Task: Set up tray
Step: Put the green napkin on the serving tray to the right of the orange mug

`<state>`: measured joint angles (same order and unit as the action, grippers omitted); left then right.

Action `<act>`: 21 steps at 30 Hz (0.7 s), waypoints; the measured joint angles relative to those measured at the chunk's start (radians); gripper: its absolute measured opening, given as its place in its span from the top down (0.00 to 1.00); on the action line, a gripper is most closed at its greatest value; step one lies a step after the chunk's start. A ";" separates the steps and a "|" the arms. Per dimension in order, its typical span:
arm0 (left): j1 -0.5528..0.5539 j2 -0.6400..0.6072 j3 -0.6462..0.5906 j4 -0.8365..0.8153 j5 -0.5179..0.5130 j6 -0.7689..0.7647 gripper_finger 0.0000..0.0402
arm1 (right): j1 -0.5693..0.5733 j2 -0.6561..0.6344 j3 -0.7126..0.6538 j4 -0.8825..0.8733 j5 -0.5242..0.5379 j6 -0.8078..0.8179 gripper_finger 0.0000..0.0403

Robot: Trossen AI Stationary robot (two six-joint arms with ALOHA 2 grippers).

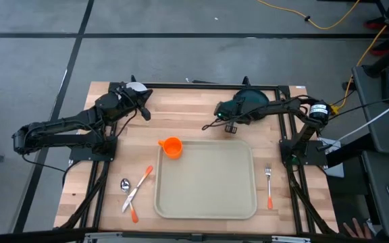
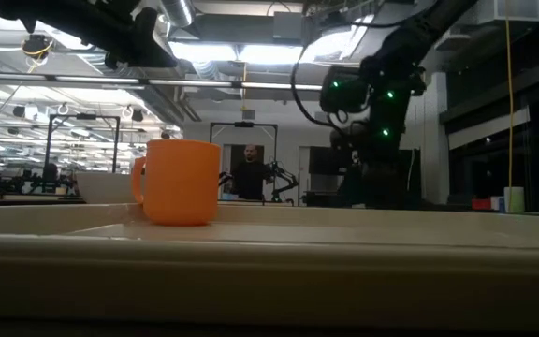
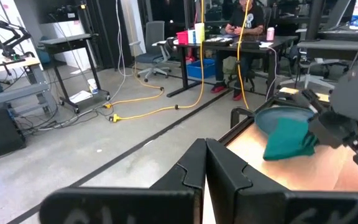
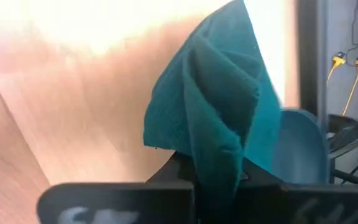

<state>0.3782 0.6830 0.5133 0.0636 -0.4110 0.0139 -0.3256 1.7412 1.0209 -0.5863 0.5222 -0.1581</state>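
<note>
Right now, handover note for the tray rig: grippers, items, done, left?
Right gripper: shut on the teal cloth, lifted beside the plate at the table's far side.
Left gripper: shut, empty, parked at the far left corner.
Tray: near centre, holds only the orange mug at its far left corner.
Spoon and knife lie left of the tray, fork right.
Done: mug on the tray.
Left: cloth, plate and cutlery, presumably.

From overhead I get even, soft light on the pale wooden tabletop (image 1: 201,135), with faint shadows. My low camera is dim and backlit by ceiling strips at twelve o'clock; the orange plastic mug (image 2: 178,181) reads clearly. The right wrist feed blows out white toward eleven o'clock, and the teal folded cloth (image 4: 219,124) is blurred.
</note>
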 joint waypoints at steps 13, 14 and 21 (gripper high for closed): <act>0.000 0.000 0.000 -0.008 0.010 0.000 0.99 | -0.030 -0.023 0.306 -0.258 0.016 0.071 0.97; 0.000 0.000 0.000 -0.008 0.010 0.000 0.99 | -0.036 -0.032 0.334 -0.275 0.006 0.074 0.97; 0.000 0.000 0.000 0.074 0.100 -0.005 0.99 | -0.093 -0.146 0.525 -0.361 -0.203 0.188 0.97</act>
<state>0.3779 0.6833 0.5133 0.1374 -0.3106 0.0092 -0.4183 1.5952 1.5458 -0.9470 0.3193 0.0303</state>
